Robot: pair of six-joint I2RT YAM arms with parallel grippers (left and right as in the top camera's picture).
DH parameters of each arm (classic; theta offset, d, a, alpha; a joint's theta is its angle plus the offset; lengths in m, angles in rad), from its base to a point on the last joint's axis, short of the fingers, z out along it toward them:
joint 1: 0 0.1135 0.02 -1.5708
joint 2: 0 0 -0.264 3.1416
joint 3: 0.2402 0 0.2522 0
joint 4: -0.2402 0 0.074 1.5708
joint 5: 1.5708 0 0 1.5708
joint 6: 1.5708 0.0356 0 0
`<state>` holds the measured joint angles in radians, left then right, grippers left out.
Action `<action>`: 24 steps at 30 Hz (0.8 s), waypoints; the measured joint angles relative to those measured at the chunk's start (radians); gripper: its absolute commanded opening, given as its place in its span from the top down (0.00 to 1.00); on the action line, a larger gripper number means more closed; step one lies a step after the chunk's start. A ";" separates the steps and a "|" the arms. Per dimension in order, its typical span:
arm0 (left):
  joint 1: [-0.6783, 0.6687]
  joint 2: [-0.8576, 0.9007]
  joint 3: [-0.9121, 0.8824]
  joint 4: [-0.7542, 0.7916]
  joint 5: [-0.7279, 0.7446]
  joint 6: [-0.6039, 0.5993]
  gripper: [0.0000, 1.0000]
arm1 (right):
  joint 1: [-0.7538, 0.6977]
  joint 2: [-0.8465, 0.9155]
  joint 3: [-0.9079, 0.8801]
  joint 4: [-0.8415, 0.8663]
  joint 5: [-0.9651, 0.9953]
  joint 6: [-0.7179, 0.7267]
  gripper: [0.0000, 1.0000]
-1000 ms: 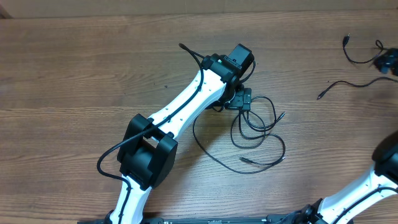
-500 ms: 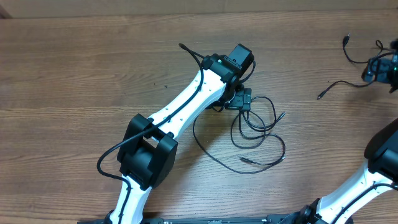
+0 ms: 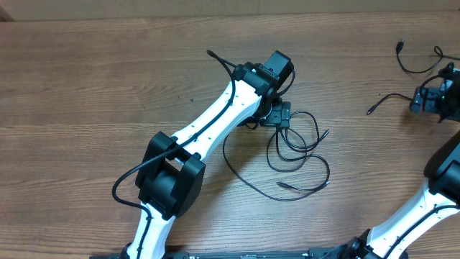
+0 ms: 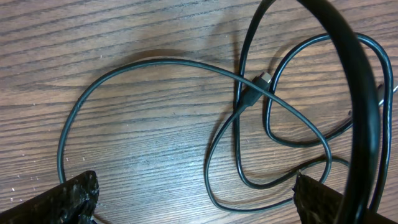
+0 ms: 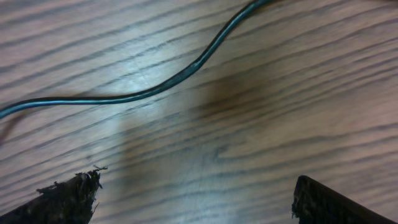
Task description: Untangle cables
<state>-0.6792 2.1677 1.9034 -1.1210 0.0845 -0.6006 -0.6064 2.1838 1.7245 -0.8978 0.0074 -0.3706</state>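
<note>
Over the last second the right gripper (image 3: 429, 99) has come in from the 3 o'clock edge of the overhead view toward the centre. The left arm and the cords have not shifted.

From overhead, on the brown wood-grain table (image 3: 86, 86), the left gripper (image 3: 277, 115) sits just off centre toward 1 o'clock. It is at the 11 o'clock rim of a tangle of thin black cables (image 3: 298, 155), whose loops spread toward 5 o'clock. Two more thin black cords lie well apart from it, at 2 to 3 o'clock: a curved cord (image 3: 411, 72) near the top, and a wavy cord (image 3: 394, 96) that runs up to the right gripper.

In the left wrist view the black fingers (image 4: 65, 199) stand spread wide at 7 and 5 o'clock with nothing pinched between them. The overlapping loops fill the centre and the 3 o'clock side. A silvery-tipped plug (image 4: 264, 78) lies where strands cross at 1 o'clock. One strand curves down to the 7 o'clock finger; whether it touches I cannot tell.

In the right wrist view the fingers (image 5: 65, 198) are likewise spread wide and empty. A single cord runs from 9 o'clock up to 1 o'clock, apart from both fingers.
</note>
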 measured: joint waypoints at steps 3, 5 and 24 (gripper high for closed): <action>0.000 0.000 0.000 0.000 0.000 0.000 0.00 | -0.003 0.028 -0.003 0.023 0.000 0.000 0.00; 0.000 0.000 0.000 0.000 0.000 0.000 0.00 | -0.006 0.052 -0.003 0.034 0.000 -0.006 0.00; 0.000 0.000 0.000 0.000 -0.003 0.000 0.00 | -0.023 0.165 0.051 0.289 -0.125 -0.040 0.00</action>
<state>-0.6792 2.1677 1.9034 -1.1210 0.0811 -0.6003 -0.6289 2.3486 1.7752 -0.6090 -0.1173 -0.4103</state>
